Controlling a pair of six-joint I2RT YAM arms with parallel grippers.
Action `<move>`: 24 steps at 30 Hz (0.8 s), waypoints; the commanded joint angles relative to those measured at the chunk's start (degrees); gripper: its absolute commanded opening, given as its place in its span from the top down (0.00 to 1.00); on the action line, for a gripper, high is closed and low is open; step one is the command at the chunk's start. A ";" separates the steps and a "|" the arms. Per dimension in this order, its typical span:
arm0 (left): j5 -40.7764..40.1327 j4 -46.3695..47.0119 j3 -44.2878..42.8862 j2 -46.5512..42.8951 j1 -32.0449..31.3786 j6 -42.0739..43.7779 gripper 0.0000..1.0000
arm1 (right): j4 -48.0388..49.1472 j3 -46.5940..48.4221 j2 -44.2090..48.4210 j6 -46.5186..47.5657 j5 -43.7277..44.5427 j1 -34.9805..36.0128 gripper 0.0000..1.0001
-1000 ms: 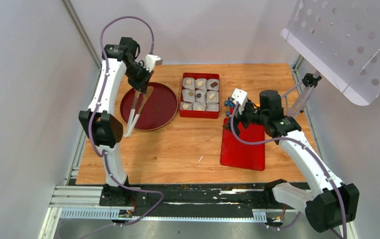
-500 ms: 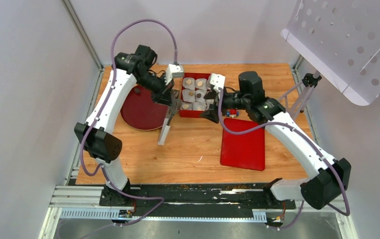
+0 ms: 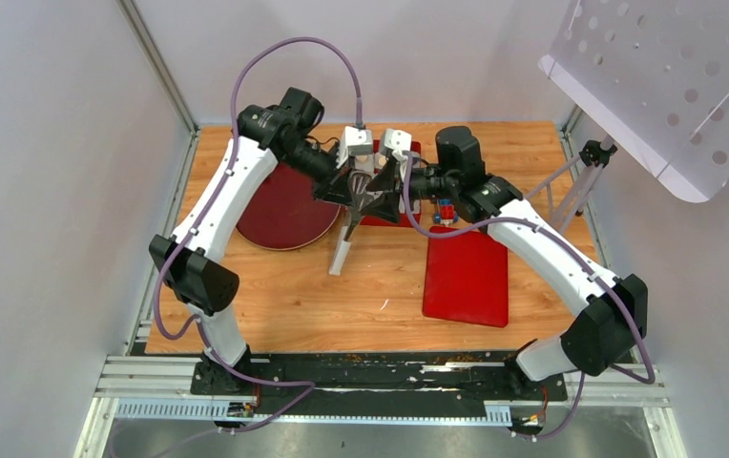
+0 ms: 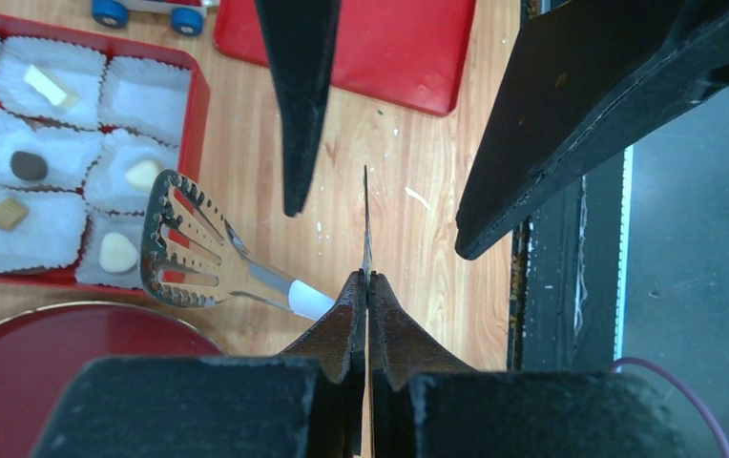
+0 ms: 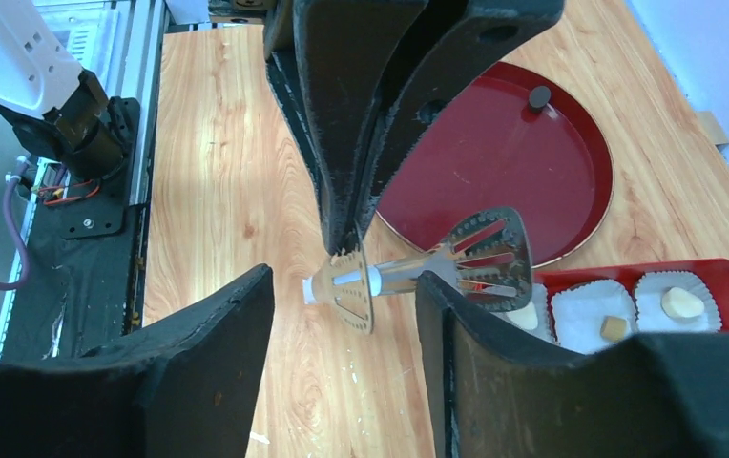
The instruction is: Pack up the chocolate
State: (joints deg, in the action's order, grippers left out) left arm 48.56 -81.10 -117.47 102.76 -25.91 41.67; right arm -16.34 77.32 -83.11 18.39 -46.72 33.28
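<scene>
The chocolate lies in white paper cups in a red box: a dark lump, a tan one and cream ones. One dark lump lies on the round dark-red tray. My left gripper is shut on one arm of the metal tongs, which hang at the box's near edge. In the top view the tongs' white handle points down to the table. My right gripper is open and empty, facing the left gripper with the tongs just beyond its fingertips. In the top view both grippers cover most of the box.
A flat red lid lies right of centre. A small toy with blue wheels stands behind the lid. The round tray lies to the left. A perforated white panel hangs at the upper right.
Both arms have swung in to the middle. The left one carried the tongs from the round tray to the box. The right one left the red lid and now faces the left gripper.
</scene>
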 commanded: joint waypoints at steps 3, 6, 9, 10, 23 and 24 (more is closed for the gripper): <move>2.43 4.06 -2.77 -2.17 -0.39 -0.83 1.00 | 4.05 0.59 0.01 -2.32 -1.80 0.51 0.54; 1.98 3.83 -3.38 -1.96 -0.37 -0.29 1.00 | 4.33 0.15 0.10 -2.31 -1.89 0.45 0.70; 1.07 3.37 -4.37 -1.47 -0.37 0.61 1.00 | 4.84 -0.44 0.39 -2.31 -1.55 0.51 0.92; 0.63 3.39 -4.55 -1.43 -0.37 0.78 1.00 | 4.96 -0.68 0.57 -2.31 -1.35 0.47 0.99; 3.79 61.63 35.70 -24.82 6.90 -28.27 0.21 | 14.09 -1.29 4.42 -19.28 -8.12 -6.41 1.00; 4.77 67.23 39.77 -26.57 7.19 -31.00 0.19 | 15.50 -1.25 4.63 -21.65 -8.86 -7.30 1.00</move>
State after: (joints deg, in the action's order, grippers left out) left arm 47.77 -46.65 -90.11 85.54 -21.06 26.59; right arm -11.11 75.72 -82.70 8.80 -50.35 29.41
